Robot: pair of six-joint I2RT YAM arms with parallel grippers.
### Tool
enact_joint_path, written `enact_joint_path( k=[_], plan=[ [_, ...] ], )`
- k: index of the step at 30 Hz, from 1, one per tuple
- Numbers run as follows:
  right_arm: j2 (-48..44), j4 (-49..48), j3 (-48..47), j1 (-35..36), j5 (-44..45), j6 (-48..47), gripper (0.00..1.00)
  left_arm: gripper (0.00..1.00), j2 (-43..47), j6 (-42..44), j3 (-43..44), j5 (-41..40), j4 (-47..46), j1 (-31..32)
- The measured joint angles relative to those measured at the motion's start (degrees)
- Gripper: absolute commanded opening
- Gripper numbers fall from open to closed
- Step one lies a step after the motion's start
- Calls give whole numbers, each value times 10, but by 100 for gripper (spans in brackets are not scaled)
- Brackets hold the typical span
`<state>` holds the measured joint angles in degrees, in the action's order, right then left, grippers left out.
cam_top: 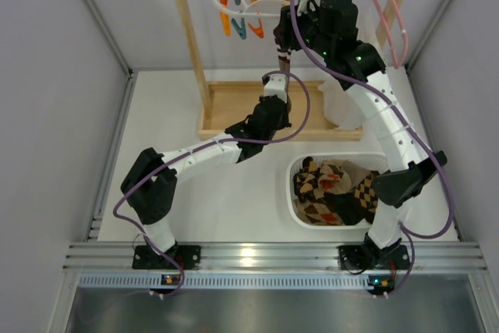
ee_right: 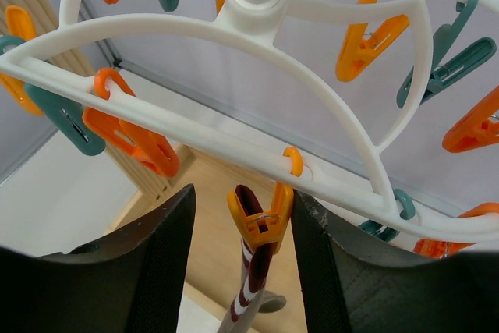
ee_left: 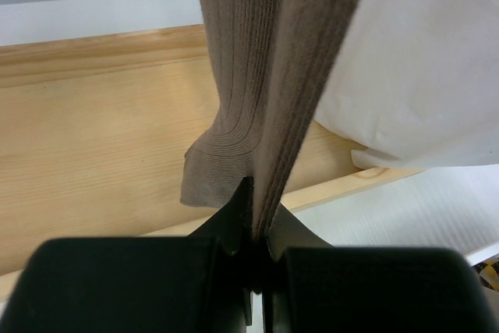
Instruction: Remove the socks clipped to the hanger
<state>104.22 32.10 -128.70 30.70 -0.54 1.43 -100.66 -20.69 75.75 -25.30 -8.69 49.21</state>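
The white ring hanger hangs from the wooden rack with orange and teal clips. One brown sock hangs from an orange clip; its cuff is striped maroon and white. My left gripper is shut on the sock's lower end. My right gripper is open astride that clip. Its right finger touches the clip's lever, while the left finger stands a little apart. More socks, argyle and brown, lie in the white basket.
The white basket sits on the table at the right. A white garment hangs beside the sock, and a pink wire hanger hangs at the rack's right end. The rack's wooden base lies below the sock.
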Motion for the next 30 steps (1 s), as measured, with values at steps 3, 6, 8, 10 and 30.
enact_joint_path(
  k=[3,6,8,10,30],
  plan=[
    [2,-3,0,0,0,0,47,0,0,0,0,0,0,0],
    [2,-4,0,0,0,0,46,0,0,0,0,2,0,0],
    [2,-5,0,0,1,0,40,0,0,0,0,2,0,0],
    [4,-7,0,0,2,0,31,0,0,0,0,3,0,0],
    [-2,-49,39,2,1,2,44,0,90,-32,-81,10,16,0]
  ],
)
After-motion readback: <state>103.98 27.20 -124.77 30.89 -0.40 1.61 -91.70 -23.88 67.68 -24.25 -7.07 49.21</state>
